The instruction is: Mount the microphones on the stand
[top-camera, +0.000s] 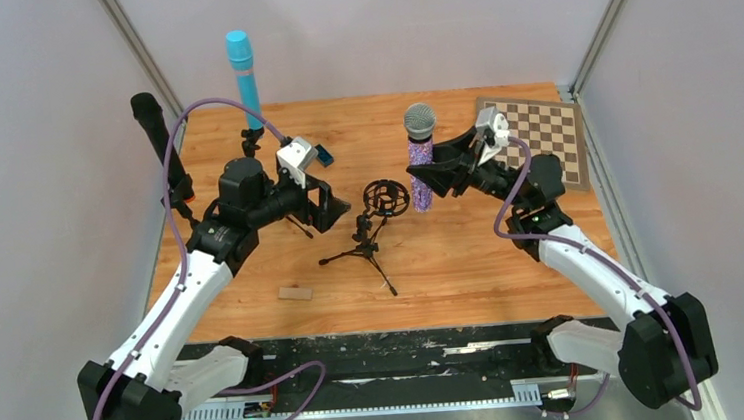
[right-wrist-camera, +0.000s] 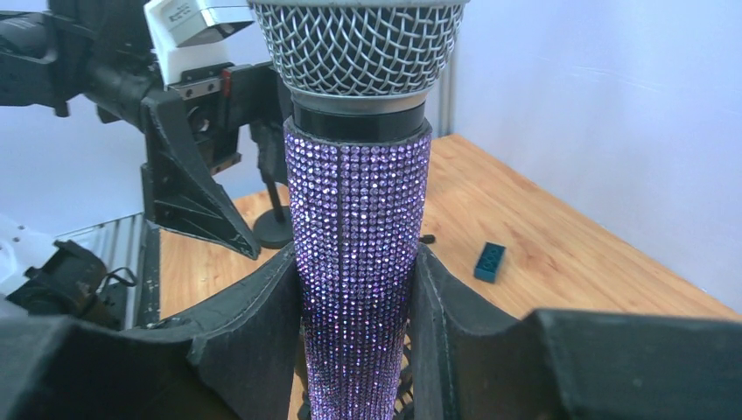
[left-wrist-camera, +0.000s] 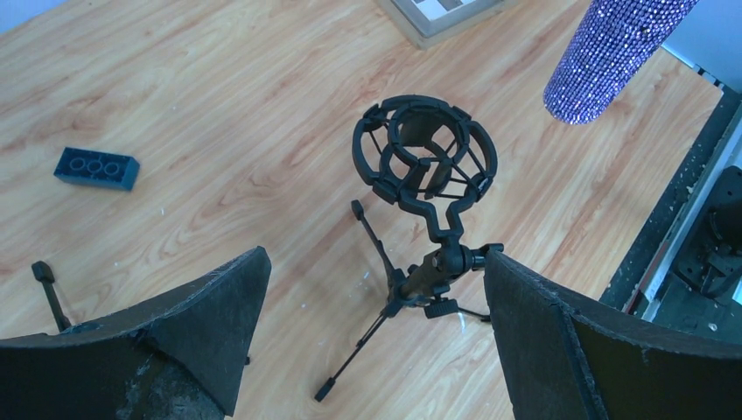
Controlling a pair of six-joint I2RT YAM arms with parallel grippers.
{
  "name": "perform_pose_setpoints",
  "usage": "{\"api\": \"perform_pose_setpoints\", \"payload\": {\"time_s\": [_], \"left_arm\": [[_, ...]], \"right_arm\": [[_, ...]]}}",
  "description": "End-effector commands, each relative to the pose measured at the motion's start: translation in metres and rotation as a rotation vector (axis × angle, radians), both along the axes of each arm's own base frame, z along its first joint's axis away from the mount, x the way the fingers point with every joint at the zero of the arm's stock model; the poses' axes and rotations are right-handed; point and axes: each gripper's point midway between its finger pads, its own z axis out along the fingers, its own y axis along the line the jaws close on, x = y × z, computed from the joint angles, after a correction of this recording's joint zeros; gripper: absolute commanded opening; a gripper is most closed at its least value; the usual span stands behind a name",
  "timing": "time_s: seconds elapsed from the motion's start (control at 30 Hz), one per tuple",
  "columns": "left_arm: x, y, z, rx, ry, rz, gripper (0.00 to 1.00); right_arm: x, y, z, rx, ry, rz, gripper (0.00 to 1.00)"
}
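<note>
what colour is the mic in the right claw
The microphone is purple glitter with a silver mesh head, clearest in the right wrist view.

Overhead looks down; wrist cameras share purple microphone (right-wrist-camera: 359, 227).

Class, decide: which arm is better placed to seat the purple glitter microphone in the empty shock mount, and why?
Right. The right gripper clamps the purple glitter microphone upright beside the shock mount; the left gripper hangs open, holding nothing.
</note>
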Motion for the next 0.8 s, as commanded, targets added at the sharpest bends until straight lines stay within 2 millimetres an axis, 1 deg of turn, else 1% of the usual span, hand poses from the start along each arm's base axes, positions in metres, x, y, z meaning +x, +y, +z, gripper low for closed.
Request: {"api": "perform_pose_setpoints", "payload": {"time_s": [0.0, 0.13, 0.37, 0.6, 0.77], "left_arm": [[0.005, -0.002, 0.017, -0.023, -0.063, -0.002, 1.00], [0.005, -0.004, 0.014, -0.016, -0.053, -0.007, 1.00], [0.003, -0.004, 0.010, 0.013, -0.067, -0.008, 1.00], [0.005, -0.002, 0.003, 0.065, -0.084, 0.002, 1.00], [0.006, 0.000, 0.002, 0.082, -0.094, 0.017, 1.00]], "right_arm": [[-0.018, 0.013, 0.047, 0.063, -0.147, 0.146, 0.00], [-0.029, 0.023, 0.044, 0.026, -0.214, 0.265, 0.00], [-0.028, 0.026, 0.047, 0.069, -0.287, 0.289, 0.00], [-0.015, 0.027, 0.051, 0.166, -0.236, 0.276, 0.00], [0.003, 0.029, 0.049, 0.239, -0.179, 0.237, 0.00]]}}
